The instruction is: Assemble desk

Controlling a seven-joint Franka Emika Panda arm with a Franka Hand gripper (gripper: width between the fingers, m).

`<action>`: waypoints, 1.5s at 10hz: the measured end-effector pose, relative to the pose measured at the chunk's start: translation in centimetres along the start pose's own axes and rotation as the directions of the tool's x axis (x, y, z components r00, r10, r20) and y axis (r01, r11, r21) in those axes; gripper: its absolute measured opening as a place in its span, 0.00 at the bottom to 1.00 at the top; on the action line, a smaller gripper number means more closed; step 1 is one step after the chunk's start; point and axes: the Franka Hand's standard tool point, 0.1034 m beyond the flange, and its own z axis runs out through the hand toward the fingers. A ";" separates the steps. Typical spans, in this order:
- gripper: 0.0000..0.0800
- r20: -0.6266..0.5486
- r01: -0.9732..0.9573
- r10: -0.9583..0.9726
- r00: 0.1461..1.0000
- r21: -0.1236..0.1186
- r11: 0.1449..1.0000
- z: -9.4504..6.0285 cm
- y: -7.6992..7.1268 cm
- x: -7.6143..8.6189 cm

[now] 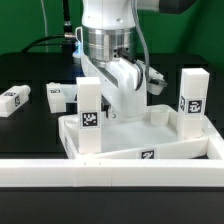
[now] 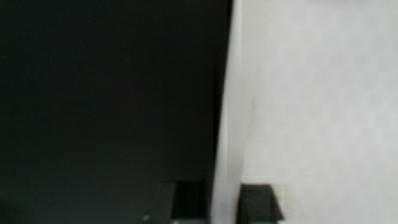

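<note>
Exterior view: the tabletop [image 1: 115,150] lies on the black counter [image 1: 30,125], rim upward, just behind the long white bar [image 1: 100,178] that spans the foreground. Two legs stand upright in its corner sockets: the first leg [image 1: 90,112] at the near corner on the exterior view's left, the second leg [image 1: 192,92] at the corner on the exterior view's right. Both show tags. The third leg [image 1: 13,98] and fourth leg [image 1: 60,93] lie flat on the counter, apart from the tabletop, toward the exterior view's left. The arm reaches down over the tabletop's middle, and the tool [image 1: 128,108] sits low between the two standing legs, inside or at the far rim. Wrist view: the fingers [image 2: 187,203] are pressed nearly together, with a straight white edge running between them, dark counter on one side and white surface [image 2: 320,100] on the other. They pinch that edge.
</note>
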 end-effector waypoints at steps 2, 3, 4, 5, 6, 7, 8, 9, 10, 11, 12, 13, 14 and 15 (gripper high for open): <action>0.09 -0.003 0.062 -0.062 0.998 -0.004 0.998 0.0 0.4 0.5; 0.09 -0.005 0.132 -0.132 0.991 -0.008 0.991 0.0 0.8 0.9; 0.09 -0.005 0.258 -0.258 0.966 -0.020 0.966 -0.1 1.3 1.9; 0.08 -0.007 0.366 -0.366 0.931 -0.021 0.930 -0.3 1.4 2.4; 0.08 -0.006 0.457 -0.457 0.890 -0.021 0.889 -0.3 1.4 2.8; 0.08 -0.005 0.535 -0.535 0.845 -0.019 0.845 -0.4 1.6 3.5; 0.08 -0.003 0.569 -0.569 0.822 -0.020 0.822 -0.3 1.6 3.4; 0.08 -0.003 0.618 -0.618 0.786 -0.021 0.786 -0.3 1.6 3.5; 0.08 -0.001 0.678 -0.678 0.735 -0.021 0.735 -0.3 1.7 3.6; 0.08 0.001 0.724 -0.725 0.689 -0.021 0.689 -0.3 1.7 3.6; 0.08 0.002 0.755 -0.755 0.656 -0.021 0.656 -0.3 1.7 3.6; 0.08 0.004 0.811 -0.811 0.585 -0.022 0.584 -0.3 1.8 3.7; 0.08 0.007 0.864 -0.864 0.503 -0.028 0.503 -0.3 1.8 3.8; 0.08 0.008 0.883 -0.883 0.469 -0.035 0.468 -0.3 1.4 3.8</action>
